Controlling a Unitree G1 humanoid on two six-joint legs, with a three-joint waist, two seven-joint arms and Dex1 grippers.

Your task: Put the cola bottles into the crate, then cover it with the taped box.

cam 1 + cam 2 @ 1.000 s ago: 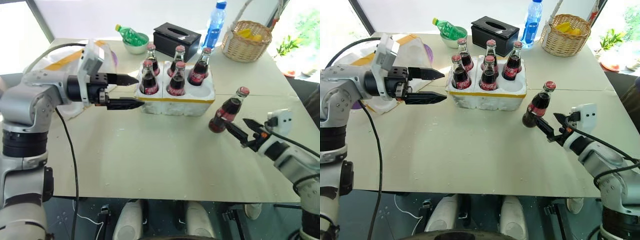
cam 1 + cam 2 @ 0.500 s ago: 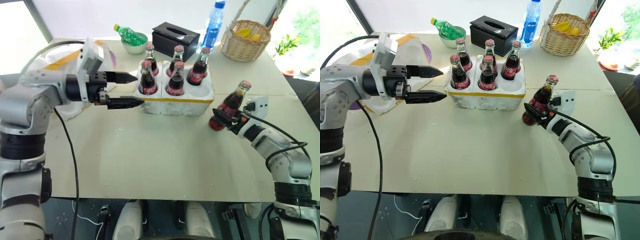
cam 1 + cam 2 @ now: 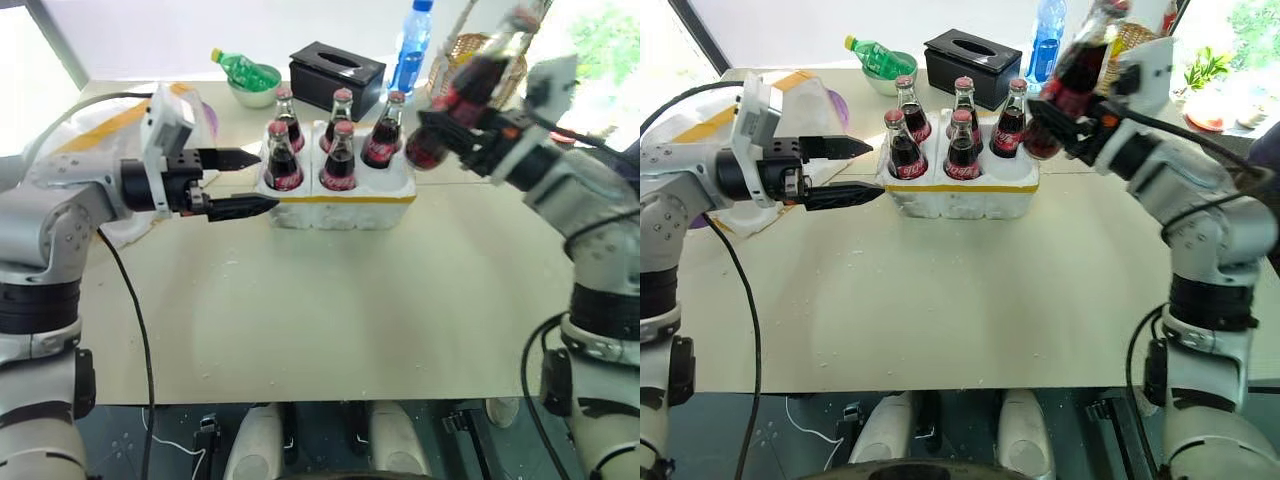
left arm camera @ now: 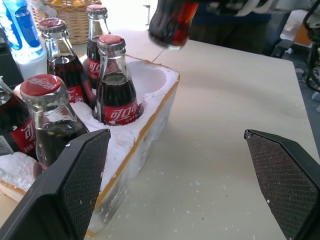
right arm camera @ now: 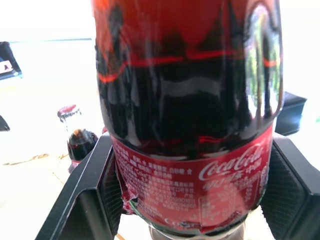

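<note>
To the right of the crate's (image 3: 340, 205) empty corner well, a cola bottle (image 3: 455, 95) is clamped tilted in the right fingers (image 5: 187, 192); lowered in so, neighbouring bottles (image 3: 383, 140) could be knocked. The left fingers (image 3: 235, 183) are held apart.

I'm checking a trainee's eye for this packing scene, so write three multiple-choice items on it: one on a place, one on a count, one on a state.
1. Where is the black tissue box?
A. Beyond the crate
B. In the basket
C. On the floor

2. How many cola bottles stand in the crate?
A. Three
B. Five
C. Six

3. What is the right gripper doing?
A. Hanging open
B. Resting on the table
C. Clamping a cola bottle in the air

Answers:
1 A: it sits past the crate's far side.
2 B: five caps show, and the near right well is bare.
3 C: its fingers press the label's two sides, off the table.
</note>
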